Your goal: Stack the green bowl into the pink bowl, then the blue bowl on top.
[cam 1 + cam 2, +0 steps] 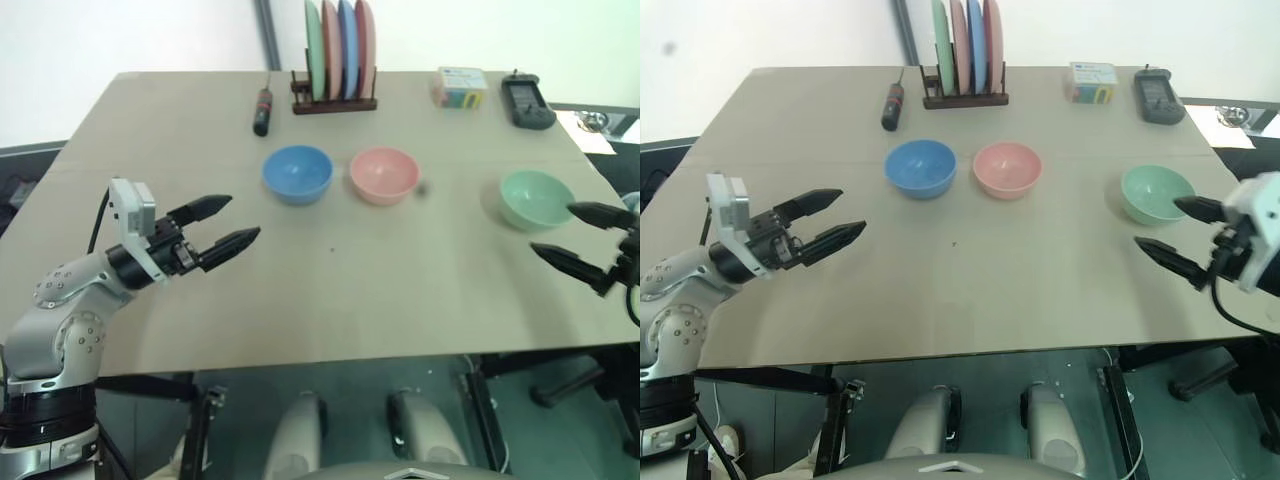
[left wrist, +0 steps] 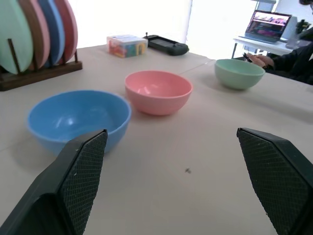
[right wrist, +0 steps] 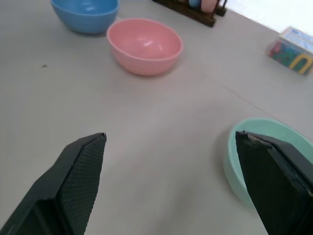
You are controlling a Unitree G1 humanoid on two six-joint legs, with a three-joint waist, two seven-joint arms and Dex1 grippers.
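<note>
green bowl [image 1: 1157, 193]: far right of table, near its edge, just beside my right gripper [image 1: 1180, 238], fingers spread, empty
risk: a nudge could slide it off
pink bowl [image 1: 1007, 168]: centre, blue bowl [image 1: 921, 166] just beside it
left gripper [image 1: 826, 221]: spread, empty
room: bare table [image 1: 970, 290] in front

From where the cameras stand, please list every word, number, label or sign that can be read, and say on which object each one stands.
None can be read.
Small box at the table's far edge: coloured print on its side, perhaps letters, too blurred to read.
Black device beside it: any markings too small.
Laptop screen on the side desk: picture only, no legible text.
Bowls, plates: plain.
</note>
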